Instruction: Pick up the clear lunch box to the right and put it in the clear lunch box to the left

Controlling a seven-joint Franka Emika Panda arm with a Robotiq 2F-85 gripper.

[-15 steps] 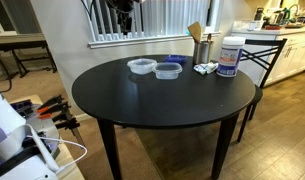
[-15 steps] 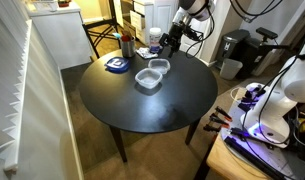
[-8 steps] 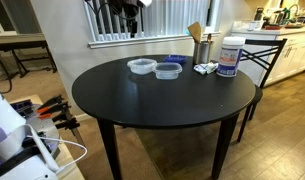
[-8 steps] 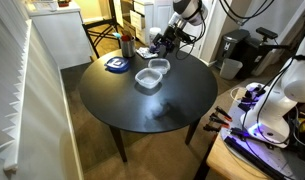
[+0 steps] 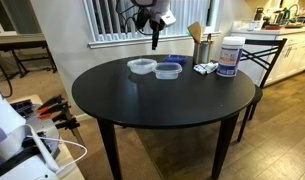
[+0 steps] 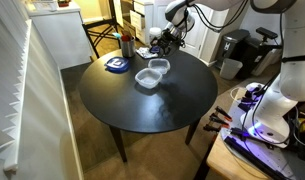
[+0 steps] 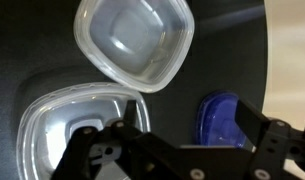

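Evidently hovered gripper above right lunch box to line up grasp; held fingers wide, empty; left lunch box just beside.

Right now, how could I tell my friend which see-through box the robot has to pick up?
Find the round black table and look at its far side, near the window blinds, where two shallow see-through tubs sit side by side. In an exterior view it is the right-hand tub, the one nearer the tall canister. Its rim looks clear, like its neighbour's.
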